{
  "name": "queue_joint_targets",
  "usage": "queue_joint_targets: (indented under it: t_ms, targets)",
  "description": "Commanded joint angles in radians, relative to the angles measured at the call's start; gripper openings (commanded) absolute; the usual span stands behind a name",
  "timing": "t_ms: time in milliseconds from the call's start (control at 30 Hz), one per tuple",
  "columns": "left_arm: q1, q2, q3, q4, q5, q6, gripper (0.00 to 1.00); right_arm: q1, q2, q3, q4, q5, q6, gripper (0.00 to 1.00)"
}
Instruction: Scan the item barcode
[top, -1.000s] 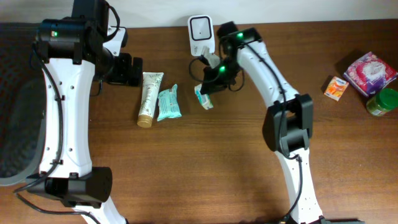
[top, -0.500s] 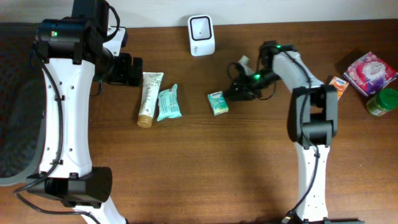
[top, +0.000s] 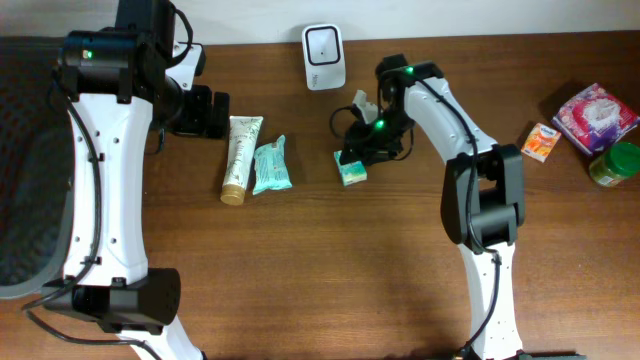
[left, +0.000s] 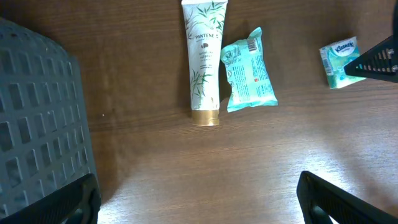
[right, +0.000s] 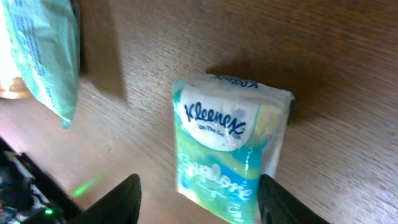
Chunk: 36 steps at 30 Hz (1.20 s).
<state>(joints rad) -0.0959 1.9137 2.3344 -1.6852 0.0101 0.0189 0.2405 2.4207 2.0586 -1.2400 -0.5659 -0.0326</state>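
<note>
- Right gripper: jaws apart, straddling the tissue pack. One finger stands clear of the pack and the other sits right at its edge. Nothing is clamped.
- Left gripper: jaws wide apart and empty, hanging over the far-left part of the surface.
- Step in hand, as judged: handling of the tissue pack. It lies flat on the surface a little in from the far edge, near the scanner but apart from it. Its brand face is up and no barcode shows. Whether the pack is being taken up or set down cannot be told.
- Next move, as judged: if the pack is unscanned, the right jaws need to close across its narrow sides. The pack then needs lifting and turning so its coded face meets the scanner window. A loose grip on the soft wrapper could let it slip.
- Count, largest first:
- Arms: two, each with one gripper.
- Basket: one, at the left edge.
- Pink packet: one, near the right edge.
- Tube: one, left of centre.
- Scanner: one, at the far edge.
- Teal packet: one, just beside the tube.
- Jar: one, green-lidded, at the right edge.
- Tissue pack: one.
- Orange box: one, just beside the pink packet.
</note>
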Motion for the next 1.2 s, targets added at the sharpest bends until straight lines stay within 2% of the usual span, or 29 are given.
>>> queue_joint_targets:
  t_ms: [0, 233, 333, 400, 433, 600, 700, 733, 867, 933, 1000, 1167]
  targets:
    - [-0.001, -0.009, 0.002, 0.000, -0.007, 0.012, 0.99, 0.001, -0.022, 0.006, 0.002, 0.055, -0.002, 0.52]
    - [-0.001, -0.009, 0.002, 0.000, -0.007, 0.012, 0.99, -0.014, -0.006, 0.005, -0.002, 0.102, 0.003, 0.52]
    - [-0.001, -0.009, 0.002, 0.000, -0.007, 0.012, 0.99, -0.025, 0.026, 0.003, 0.011, -0.002, 0.003, 0.51]
    - [-0.001, -0.009, 0.002, 0.000, -0.007, 0.012, 0.99, -0.020, 0.029, -0.001, 0.018, -0.013, -0.004, 0.41]
    - [-0.001, -0.009, 0.002, 0.000, -0.007, 0.012, 0.99, -0.019, 0.031, -0.005, 0.022, -0.013, -0.004, 0.33]
    - [-0.001, -0.009, 0.002, 0.000, -0.007, 0.012, 0.99, -0.018, 0.040, -0.086, 0.085, -0.014, 0.006, 0.33]
    - [-0.001, -0.009, 0.002, 0.000, -0.007, 0.012, 0.99, -0.018, 0.040, -0.096, 0.093, -0.024, 0.016, 0.11]
    - [-0.001, -0.009, 0.002, 0.000, -0.007, 0.012, 0.99, -0.018, 0.040, -0.096, 0.093, -0.053, 0.015, 0.04]
    - [-0.001, -0.009, 0.002, 0.000, -0.007, 0.012, 0.99, -0.047, 0.037, -0.078, 0.092, -0.246, -0.008, 0.04]
    - [-0.001, -0.009, 0.002, 0.000, -0.007, 0.012, 0.99, -0.095, 0.037, -0.067, 0.097, -0.505, -0.101, 0.04]
    - [-0.001, -0.009, 0.002, 0.000, -0.007, 0.012, 0.99, -0.135, 0.037, -0.065, 0.097, -0.651, -0.154, 0.04]
    - [-0.001, -0.009, 0.002, 0.000, -0.007, 0.012, 0.99, -0.196, 0.037, -0.065, 0.153, -0.856, -0.179, 0.04]
